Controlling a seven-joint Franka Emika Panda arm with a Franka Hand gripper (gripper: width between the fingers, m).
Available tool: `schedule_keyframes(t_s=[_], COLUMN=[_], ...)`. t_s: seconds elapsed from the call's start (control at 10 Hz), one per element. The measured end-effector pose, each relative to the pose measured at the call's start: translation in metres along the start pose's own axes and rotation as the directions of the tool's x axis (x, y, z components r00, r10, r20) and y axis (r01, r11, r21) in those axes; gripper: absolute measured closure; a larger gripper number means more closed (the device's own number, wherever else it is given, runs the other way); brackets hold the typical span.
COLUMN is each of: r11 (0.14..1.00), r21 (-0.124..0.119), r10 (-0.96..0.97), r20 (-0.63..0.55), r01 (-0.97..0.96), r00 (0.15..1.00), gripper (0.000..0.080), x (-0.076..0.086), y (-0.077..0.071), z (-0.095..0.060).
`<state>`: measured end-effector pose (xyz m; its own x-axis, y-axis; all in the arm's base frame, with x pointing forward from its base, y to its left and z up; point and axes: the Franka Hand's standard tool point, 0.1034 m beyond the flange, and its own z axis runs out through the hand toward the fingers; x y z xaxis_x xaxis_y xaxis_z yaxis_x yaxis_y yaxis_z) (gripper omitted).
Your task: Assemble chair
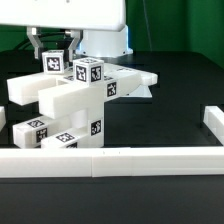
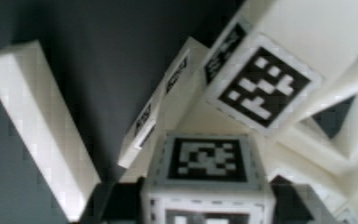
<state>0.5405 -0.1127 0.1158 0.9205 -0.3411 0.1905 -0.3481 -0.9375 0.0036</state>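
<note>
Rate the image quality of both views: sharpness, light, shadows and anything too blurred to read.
Exterior view: evenly lit, slightly soft; the chair parts cast only faint shadows, and the gripper sits dim against the dark backdrop. Wrist view: close and soft; the tagged block is blurred, its pattern smeared, while the larger tag reads clearer; the background is dark.

blocky white tagged chair (image 1: 75,100) stands part-built on table

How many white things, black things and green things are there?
White: 3, the arm, the chair, the wall
Black: 2, the gripper, the table
Green: 1, the backdrop
Total: 6
</note>
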Motion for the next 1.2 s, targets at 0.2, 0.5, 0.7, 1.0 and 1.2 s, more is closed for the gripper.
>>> schedule_keyframes(t_s=[0.2, 0.5, 0.7, 1.0, 1.2], r11=[0.984, 0.921, 0.886, 0.792, 0.804], r21=[0.002, 0.026, 0.032, 0.043, 0.041], r10=[0.177, 0.39, 0.464, 0.611, 0.594], r20=[-0.031, -0.058, -0.055, -0.045, -0.045], r01=[-0.177, -0.389, -0.463, -0.609, -0.593], r00=[0.984, 0.919, 0.884, 0.791, 0.803], gripper=[0.0515, 0.0515, 0.0515, 0.0515, 0.0384], x=[0.0001, 0.0004, 0.0003, -0.0003, -0.0008], y=[-0.0009, 0.0011, 0.0015, 0.0018, 0.0019], z=[-0.0004, -0.0006, -0.0006, -0.0005, 0.0002])
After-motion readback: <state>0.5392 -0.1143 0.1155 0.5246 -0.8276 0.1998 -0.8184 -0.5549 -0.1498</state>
